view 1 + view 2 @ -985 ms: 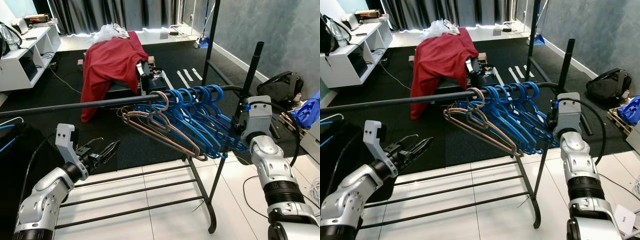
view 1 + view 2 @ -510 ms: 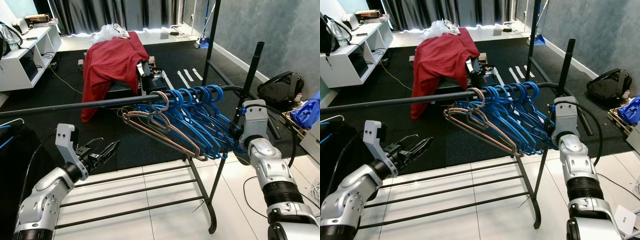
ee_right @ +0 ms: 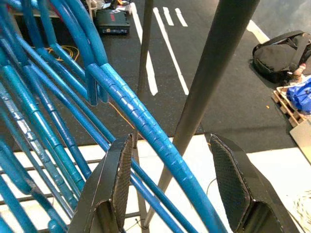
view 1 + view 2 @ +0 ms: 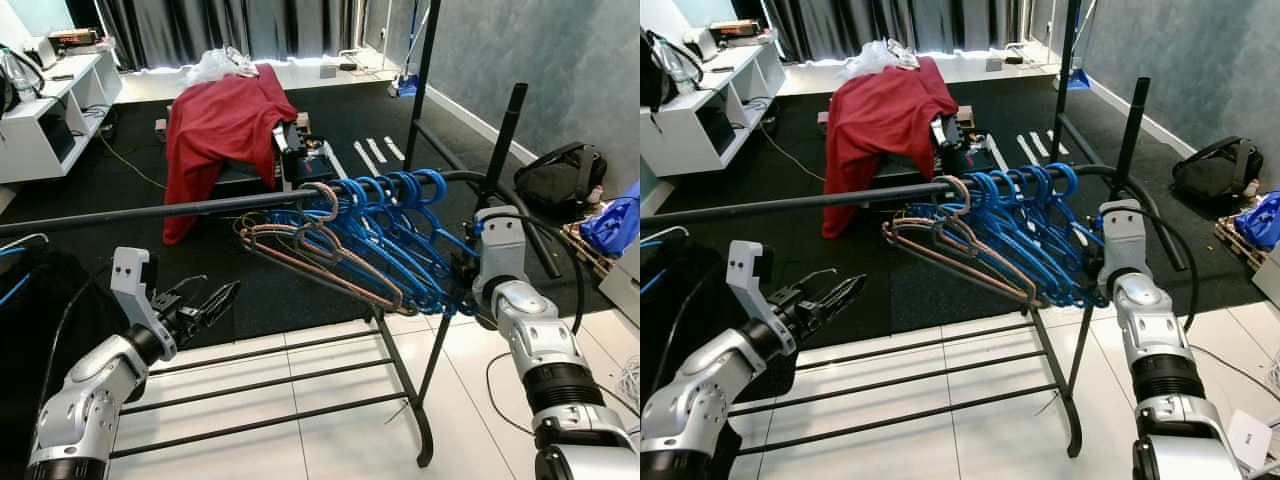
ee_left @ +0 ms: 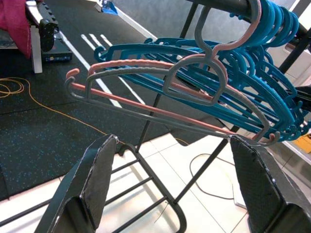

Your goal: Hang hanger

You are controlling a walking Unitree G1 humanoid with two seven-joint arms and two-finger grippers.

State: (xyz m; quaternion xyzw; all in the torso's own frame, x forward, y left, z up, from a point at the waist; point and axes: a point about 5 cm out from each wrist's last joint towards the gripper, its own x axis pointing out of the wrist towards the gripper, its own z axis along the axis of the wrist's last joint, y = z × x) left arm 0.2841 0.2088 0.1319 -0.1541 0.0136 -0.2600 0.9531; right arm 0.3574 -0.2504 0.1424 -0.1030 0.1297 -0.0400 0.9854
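Observation:
A black clothes rail (image 4: 200, 208) runs across the rack at chest height. Several blue hangers (image 4: 400, 235) hang bunched at its right end, with a pink and a grey hanger (image 4: 320, 255) at the left of the bunch. My right gripper (image 4: 462, 285) is at the right-hand tips of the blue hangers. In the right wrist view it (image 3: 170, 141) stands open with one blue hanger arm (image 3: 141, 121) passing between its fingers (image 3: 114, 189). My left gripper (image 4: 215, 300) is open and holds nothing, below the rail and left of the hangers. The pink and grey hangers hang ahead of it.
The rack's upright post (image 4: 505, 130) and lower bars (image 4: 260, 385) stand close to my arms. A red cloth (image 4: 225, 120) drapes a bench behind. White shelving (image 4: 50, 110) is far left, a black bag (image 4: 565, 175) and a blue bag (image 4: 615, 220) right.
My right gripper has edged left into the hanger tips, and the bunch has swung slightly left. The left arm has not moved.

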